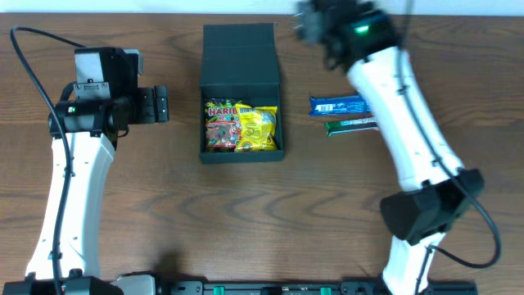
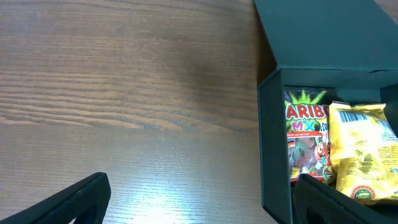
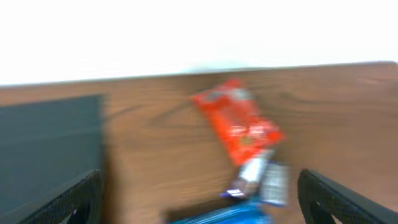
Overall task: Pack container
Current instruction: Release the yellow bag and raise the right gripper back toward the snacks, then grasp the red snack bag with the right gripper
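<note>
1. Closest to the arm bases is the brown wood-grain table (image 1: pixel 327 213).
2. The container (image 1: pixel 204 123) sits mid-table between the two arms. It is a shallow, rectangular box in matte dark green-black, with thin card-like walls and its open tray on the near side.
3. In the tray a Haribo packet (image 1: pixel 221 124) lies on the left and a yellow packet (image 1: pixel 260 129) on the right. The two touch, and together they cover most of the floor.
4. The left gripper (image 1: pixel 161 105) is left of the container, near it but apart. Its jaws are spread wide with nothing between them.
5. Right of the box, well apart from it, a green wrapped bar (image 1: pixel 350 124) lies just beside a blue wrapped bar (image 1: pixel 337 105).
6. The hinged flap lid (image 1: pixel 240 53) is folded back on the far side.
7. Farthest away, the right gripper (image 1: pixel 307 20) is blurred near the lid's far right corner. In its wrist view the jaws are wide and empty above a blurred red packet (image 3: pixel 236 124).
</note>
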Robot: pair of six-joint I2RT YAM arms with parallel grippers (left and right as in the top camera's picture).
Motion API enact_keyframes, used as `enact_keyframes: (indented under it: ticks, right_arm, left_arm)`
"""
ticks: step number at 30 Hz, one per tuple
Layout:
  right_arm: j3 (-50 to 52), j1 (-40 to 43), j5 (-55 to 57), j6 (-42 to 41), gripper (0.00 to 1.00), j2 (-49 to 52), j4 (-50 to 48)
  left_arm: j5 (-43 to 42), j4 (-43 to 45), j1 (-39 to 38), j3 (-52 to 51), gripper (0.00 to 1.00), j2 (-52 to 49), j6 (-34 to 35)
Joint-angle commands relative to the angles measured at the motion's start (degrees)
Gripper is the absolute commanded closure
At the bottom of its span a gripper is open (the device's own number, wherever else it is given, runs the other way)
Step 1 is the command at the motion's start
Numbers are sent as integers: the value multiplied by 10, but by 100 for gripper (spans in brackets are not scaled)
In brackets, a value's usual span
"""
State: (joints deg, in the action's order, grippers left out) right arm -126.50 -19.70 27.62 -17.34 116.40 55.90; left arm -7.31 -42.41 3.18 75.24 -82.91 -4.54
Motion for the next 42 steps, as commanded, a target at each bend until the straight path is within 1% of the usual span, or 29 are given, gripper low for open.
enact_keyframes:
  ticks: [1,3,5,9,12,19,26,37,38,39,42]
  right_arm:
    - [19,39,41,9,1,15,-3]
    - [34,68,6,38,1,20,-33]
    - [43,102,-62,82,1,38,-72]
    - [42,151,-134,88,1,93,-116]
    - [42,172,-178,118,1,137,-154]
    - [40,187,-189,149,1,229,-231]
    - [40,201,-197,148,1,277,-293]
    - [40,204,-198,148,1,329,-318]
    - [40,204,-201,148,2,332,-318]
    - [40,204,-205,148,5,332,-318]
    - [40,204,-206,146,20,333,-319]
  left_arm:
    - [0,-2,2,14,5,5,-2]
    - [0,-2,2,14,5,5,-3]
    - [0,-2,2,14,5,5,-7]
    - [0,-2,2,14,5,5,-7]
    - [0,-2,2,14,5,5,-7]
    - [0,-3,2,14,5,5,-6]
    - [0,-2,2,14,5,5,-6]
    - [0,-2,2,14,5,5,-5]
    - [0,-2,2,14,5,5,-4]
    - [0,-2,2,14,4,5,-3]
    - [0,-2,2,14,5,5,-2]
